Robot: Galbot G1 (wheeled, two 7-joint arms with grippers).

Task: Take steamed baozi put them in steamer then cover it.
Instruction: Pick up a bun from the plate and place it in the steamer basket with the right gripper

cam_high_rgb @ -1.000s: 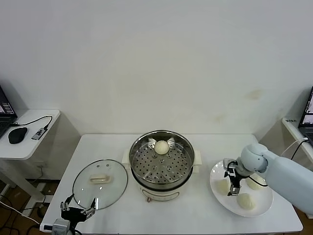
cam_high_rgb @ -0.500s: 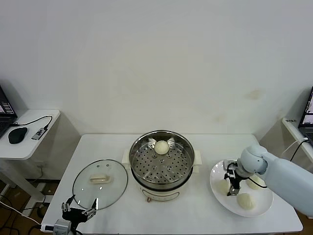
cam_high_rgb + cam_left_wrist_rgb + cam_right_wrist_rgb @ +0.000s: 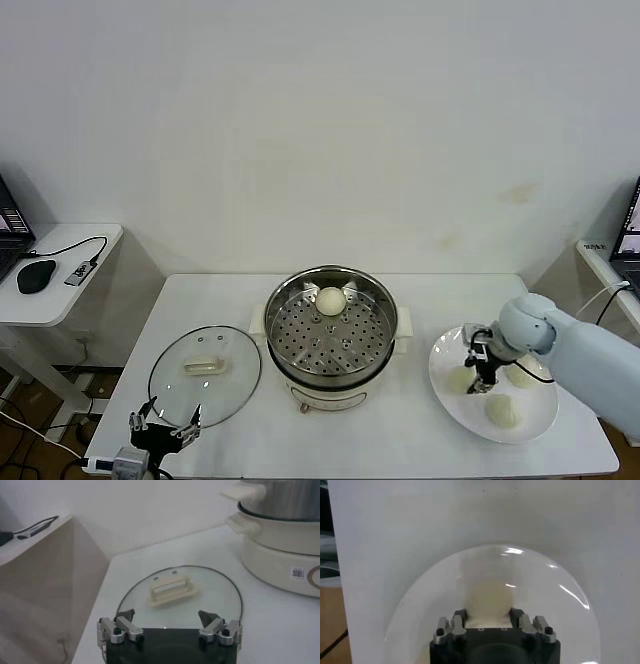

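Right gripper (image 3: 480, 377) is closing on a baozi (image 3: 487, 596) | left gripper (image 3: 163, 429) waits spread wide beside the cover (image 3: 205, 375) | steamer (image 3: 331, 322) centre, one bun (image 3: 331, 300) inside | plate (image 3: 540, 420) right, two more buns

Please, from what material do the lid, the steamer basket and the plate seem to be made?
The lid looks like clear glass: the table shows through it; its handle is probably cream plastic. The steamer basket looks like polished stainless steel, shiny and perforated. The plate looks like glazed white ceramic, judging by the bright highlights, though it may be plastic.
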